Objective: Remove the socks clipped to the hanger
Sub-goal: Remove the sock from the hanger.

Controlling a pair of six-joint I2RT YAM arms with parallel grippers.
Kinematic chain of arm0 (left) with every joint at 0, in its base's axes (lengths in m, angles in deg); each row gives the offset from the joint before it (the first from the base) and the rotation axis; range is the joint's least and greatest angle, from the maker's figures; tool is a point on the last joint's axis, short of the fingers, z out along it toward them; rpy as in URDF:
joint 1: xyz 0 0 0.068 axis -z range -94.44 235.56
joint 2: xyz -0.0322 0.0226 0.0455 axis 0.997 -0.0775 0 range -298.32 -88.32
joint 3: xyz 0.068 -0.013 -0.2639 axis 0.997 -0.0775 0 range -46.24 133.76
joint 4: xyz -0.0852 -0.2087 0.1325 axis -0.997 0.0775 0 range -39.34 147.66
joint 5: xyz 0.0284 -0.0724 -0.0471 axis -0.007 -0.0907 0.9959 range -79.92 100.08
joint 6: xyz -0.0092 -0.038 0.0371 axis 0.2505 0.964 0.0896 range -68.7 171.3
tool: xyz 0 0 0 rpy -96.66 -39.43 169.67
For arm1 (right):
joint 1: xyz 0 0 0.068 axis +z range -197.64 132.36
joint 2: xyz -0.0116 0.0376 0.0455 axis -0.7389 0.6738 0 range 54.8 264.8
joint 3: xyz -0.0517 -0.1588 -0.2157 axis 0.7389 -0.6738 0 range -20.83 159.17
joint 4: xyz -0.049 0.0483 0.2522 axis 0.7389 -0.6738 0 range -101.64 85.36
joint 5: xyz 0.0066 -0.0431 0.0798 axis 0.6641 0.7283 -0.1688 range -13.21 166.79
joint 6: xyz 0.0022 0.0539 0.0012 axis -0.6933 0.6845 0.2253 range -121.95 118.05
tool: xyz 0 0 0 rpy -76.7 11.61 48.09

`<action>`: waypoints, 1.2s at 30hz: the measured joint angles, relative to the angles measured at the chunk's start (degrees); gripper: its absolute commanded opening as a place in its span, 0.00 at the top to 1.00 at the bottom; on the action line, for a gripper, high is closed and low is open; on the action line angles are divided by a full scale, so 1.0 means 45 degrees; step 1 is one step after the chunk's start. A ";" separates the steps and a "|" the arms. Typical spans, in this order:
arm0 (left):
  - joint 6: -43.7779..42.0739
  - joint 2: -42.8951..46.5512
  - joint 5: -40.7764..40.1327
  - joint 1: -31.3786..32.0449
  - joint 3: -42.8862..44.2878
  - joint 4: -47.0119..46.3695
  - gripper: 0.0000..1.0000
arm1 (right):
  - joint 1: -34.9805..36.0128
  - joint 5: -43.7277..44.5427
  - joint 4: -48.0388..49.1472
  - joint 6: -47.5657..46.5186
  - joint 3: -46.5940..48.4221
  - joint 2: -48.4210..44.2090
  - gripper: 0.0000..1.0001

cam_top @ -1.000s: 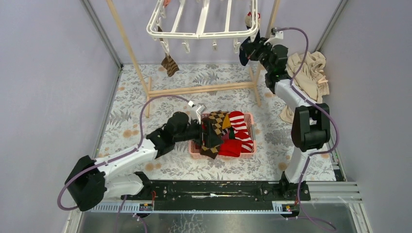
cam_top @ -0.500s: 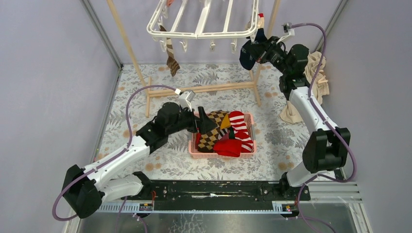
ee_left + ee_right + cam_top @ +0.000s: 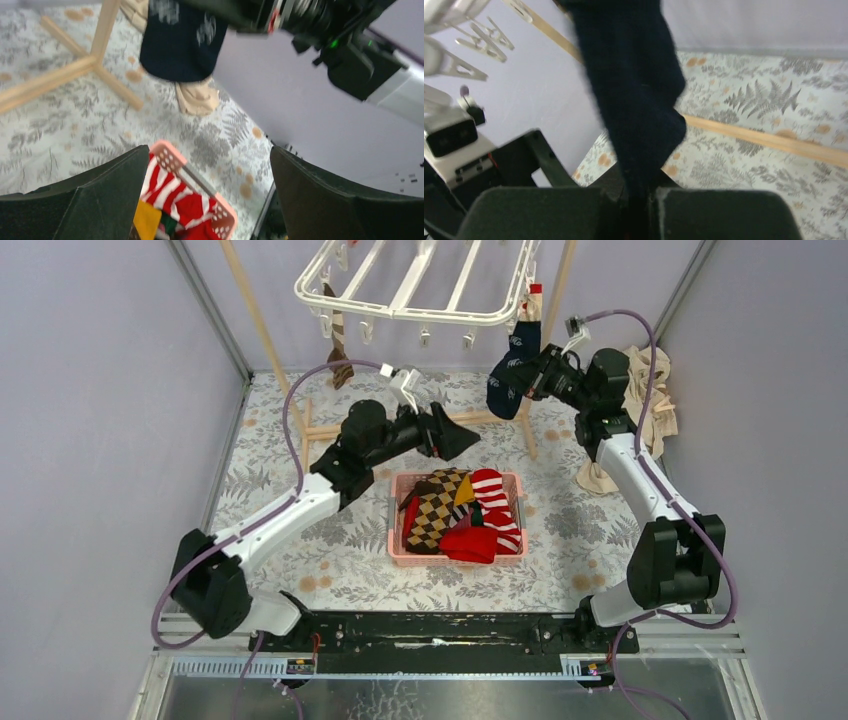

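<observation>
The white hanger hangs at the top of the top external view. From its right corner hangs a navy sock, and my right gripper is shut on the sock's lower part. In the right wrist view the navy sock runs down into the closed right gripper. A brown striped sock is clipped at the hanger's left side. My left gripper is open and empty, raised above the far edge of the pink basket. Its wrist view looks past the left gripper at the navy sock.
The pink basket holds several socks, among them a checkered sock and red striped socks. The wooden pole frame stands behind it. A beige cloth lies at the far right, and empty clips dangle nearby.
My left gripper has risen out of the basket towards the hanger, leaving the checkered sock there. My right gripper has pulled the navy sock towards me, and the hanger has swung.
</observation>
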 measured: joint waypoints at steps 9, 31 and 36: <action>0.0418 -0.3507 0.1224 -0.0947 0.1093 -0.4148 0.01 | 0.0000 -0.1044 0.0228 0.0695 -0.1015 0.0000 1.00; 0.3259 -0.6635 0.3410 -0.1564 0.1467 -1.1322 0.06 | 0.0000 -0.2278 0.3827 0.3706 -0.1943 0.0253 1.00; 0.3769 -0.7009 0.3696 -0.1564 0.1627 -1.1793 0.72 | 0.0005 -0.2443 0.4333 0.4197 -0.2103 0.0277 1.00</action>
